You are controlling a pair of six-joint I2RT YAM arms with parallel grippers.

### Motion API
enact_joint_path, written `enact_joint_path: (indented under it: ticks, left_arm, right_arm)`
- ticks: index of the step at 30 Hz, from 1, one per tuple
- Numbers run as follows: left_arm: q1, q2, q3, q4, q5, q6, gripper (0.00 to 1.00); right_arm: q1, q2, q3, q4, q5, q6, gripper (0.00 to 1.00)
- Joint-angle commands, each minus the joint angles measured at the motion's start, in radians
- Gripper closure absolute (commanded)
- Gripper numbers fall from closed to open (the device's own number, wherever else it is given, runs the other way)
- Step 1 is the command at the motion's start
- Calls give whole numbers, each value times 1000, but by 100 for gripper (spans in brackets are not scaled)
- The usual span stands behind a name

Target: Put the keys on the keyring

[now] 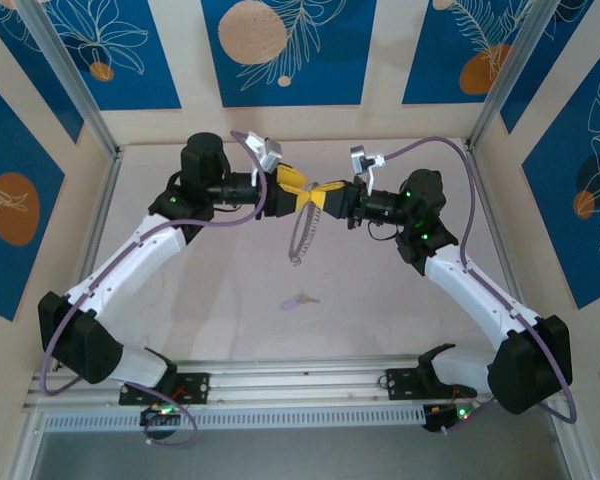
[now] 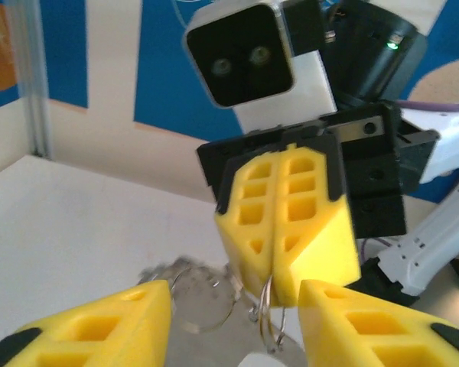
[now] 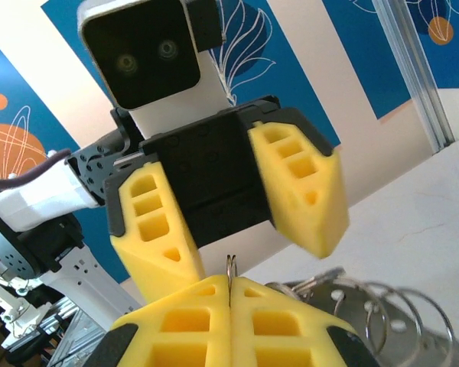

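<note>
Right pincer [image 1: 330, 197] clamped on the keyring [image 1: 301, 238], left pincer [image 1: 292, 186] parted, key [image 1: 300, 300] loose on the table [image 1: 210, 300].

I see the right pincer shut tight on the thin wire of the keyring, which hangs below it above the table. In the right wrist view its small silver loops bunch just beside the closed yellow fingers [image 3: 176, 329]. The left pincer faces it tip to tip, jaws at a middling width, gripping nothing I can make out. The lilac-headed key lies flat on the table nearer the arm bases, well apart from both pincers.
</note>
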Motion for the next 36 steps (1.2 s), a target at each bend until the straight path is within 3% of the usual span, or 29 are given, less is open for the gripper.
enact_joint_path:
  ticks: [1,5,13,18,24,36]
  left_arm:
    - [-4,-65,-67,183,-119,-115,45]
    - [-2,-102,-129,258,-164,-168,39]
    - [24,-122,-185,320,-154,-223,40]
    - [49,-105,-218,416,-82,-302,47]
    - [53,-77,-238,501,10,-367,47]
    - [55,-35,-285,677,45,-497,48]
  right_arm:
    - [1,-20,-7,39,31,-7,100]
    - [1,-26,-19,51,33,-2,100]
    - [1,-36,-29,52,40,1,100]
    - [1,-39,-29,56,43,7,100]
    - [3,-38,-30,76,56,25,100]
    - [6,-26,-37,133,79,64,100]
